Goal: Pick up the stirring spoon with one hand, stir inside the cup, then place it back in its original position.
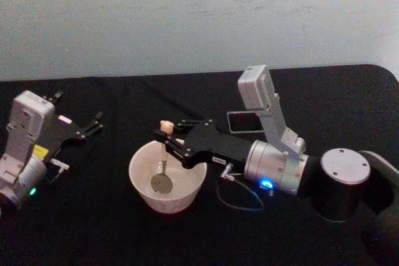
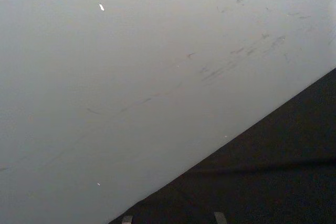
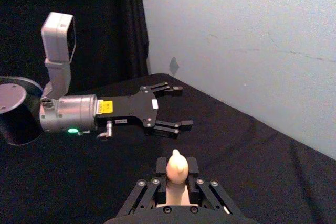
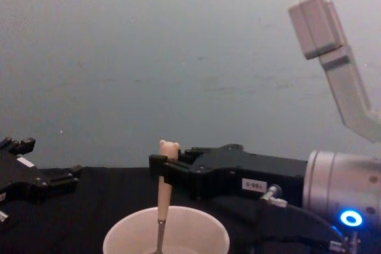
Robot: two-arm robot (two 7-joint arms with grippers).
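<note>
The right claw (image 1: 168,137) pinches the slim beige bear-topped spoon (image 1: 161,182) high on its handle. It looks light, stiff and slick, its bowl below the claw in the wide cream-white cup (image 1: 142,154). The left claw (image 3: 180,106) is parked, spread open.

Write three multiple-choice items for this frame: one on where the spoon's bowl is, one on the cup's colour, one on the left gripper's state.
1. Where is the stirring spoon's bowl?
A) in a dark holder
B) inside the cup
C) lying beside the cup

2. What colour is the cup?
A) cream-white
B) red
C) dark grey

3. How is the left gripper?
A) shut on the spoon
B) shut on the cup
C) open, holding nothing

Answers:
1 B: the right gripper grips the handle and the silver bowl sits down in the cup.
2 A: its pale walls stand out against the black table.
3 C: its fingers stand apart with nothing between them.
</note>
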